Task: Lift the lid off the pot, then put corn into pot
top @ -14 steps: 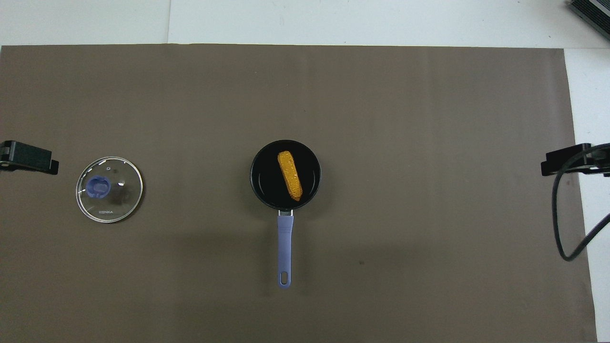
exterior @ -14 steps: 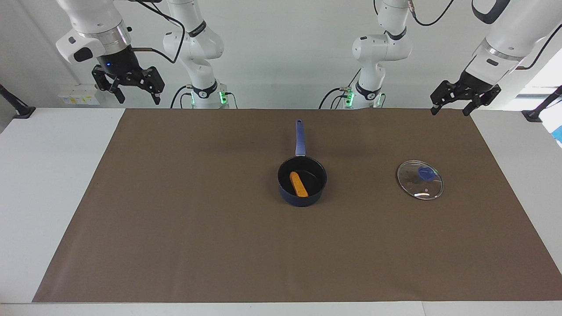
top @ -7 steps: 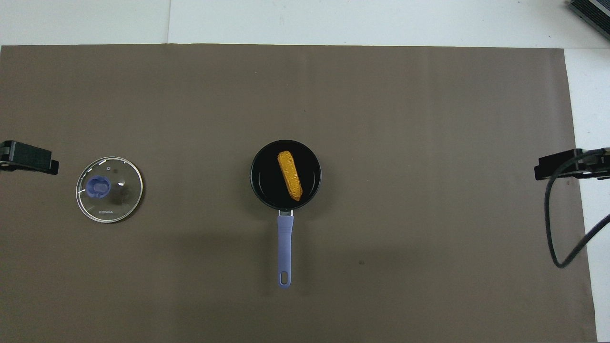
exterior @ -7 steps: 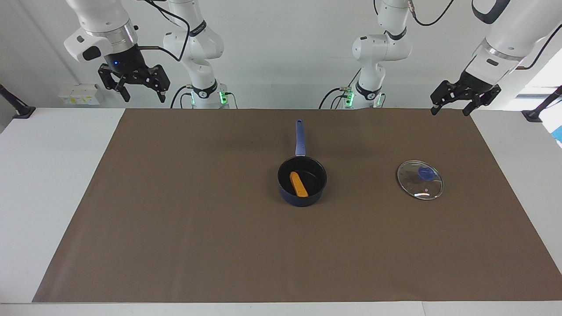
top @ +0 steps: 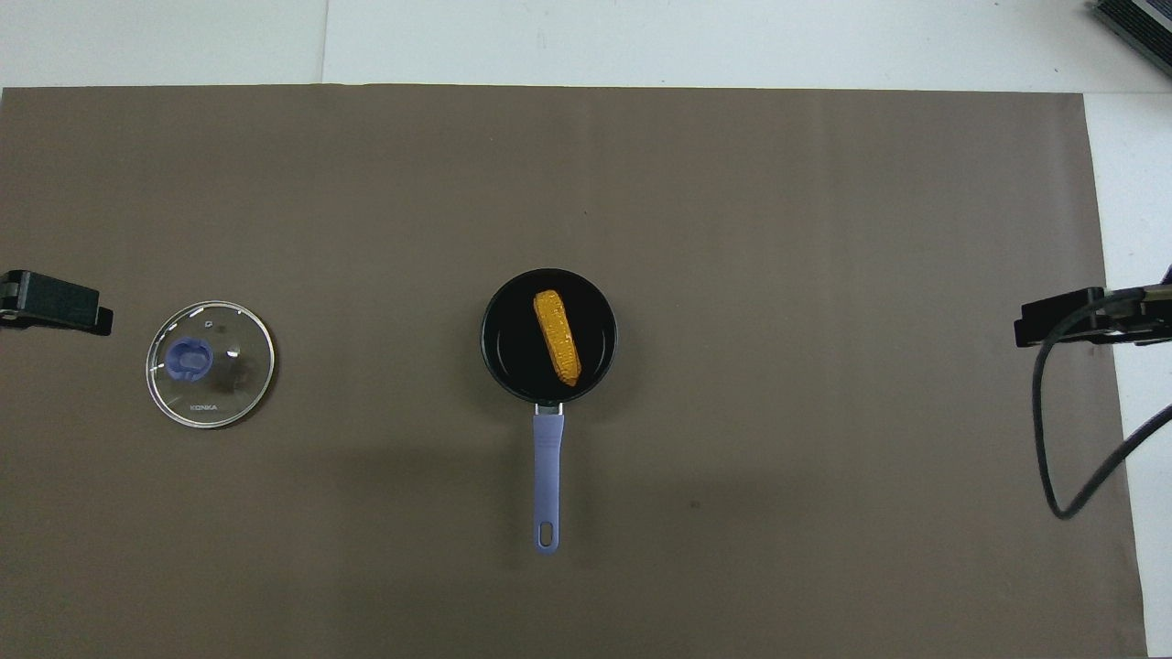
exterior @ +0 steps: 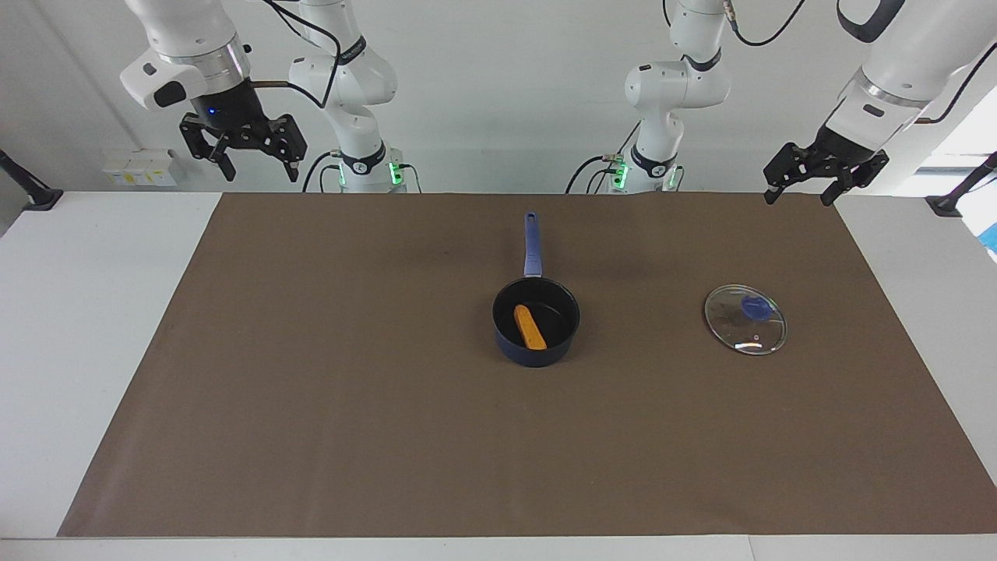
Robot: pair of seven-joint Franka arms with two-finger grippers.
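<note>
Across the facing view, the right gripper [exterior: 257, 149] has drifted slightly toward the middle, jaws apart and empty; the left gripper [exterior: 806, 178] waits, open too. Both steps look done: the lid [exterior: 745, 319] lies flat on the brown mat [exterior: 311, 436], well apart from the saucepan [exterior: 536, 321].

From overhead, the corn cob [top: 557, 337] lies inside, its long axis running roughly along the handle's line, slightly skewed.

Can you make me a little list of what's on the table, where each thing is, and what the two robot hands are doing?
pot: middle of the brown mat, handle toward the robots
corn: lying inside the pot
lid: flat on the mat, toward the left arm's end, apart from the pot
left gripper: open, empty, raised over the mat's edge
right gripper: open, empty, raised by the mat's corner
job: looks finished
</note>
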